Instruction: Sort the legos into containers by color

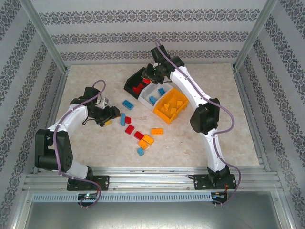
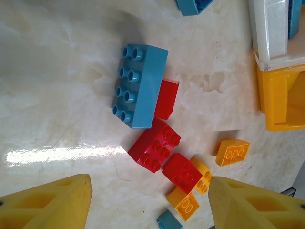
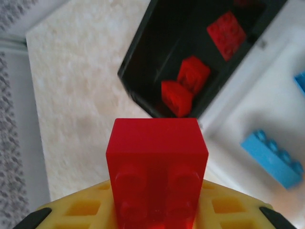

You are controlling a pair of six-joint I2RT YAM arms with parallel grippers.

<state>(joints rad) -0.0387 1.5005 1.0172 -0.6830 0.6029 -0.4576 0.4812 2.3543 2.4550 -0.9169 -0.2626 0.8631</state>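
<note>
The step in hand is putting a red brick with the other reds. The right hand (image 3: 157, 210) is shut tight on a red lego (image 3: 156, 157), low in the middle of its own view. The lego hangs in the air just below the near corner of the black bin (image 3: 157, 47), which fills the upper right of that view. A few red bricks (image 3: 193, 74) already lie inside it. Next to it, on the right, is the white bin (image 3: 238, 109) with a blue lego (image 3: 271, 152) in it.

I think the next move is small. The hand needs to go a bit more over the black bin, so the lego is above the hole and not above the rim. Then it can let go.

The left hand (image 2: 150, 193) is open and holds nothing. It hangs over the counter (image 2: 57, 95), where loose bricks wait: a long blue brick (image 2: 140, 86) in the middle, with red and orange ones below it. The orange bin (image 1: 162, 113) sits right of the middle in the top view. Many bricks are not yet sorted.
</note>
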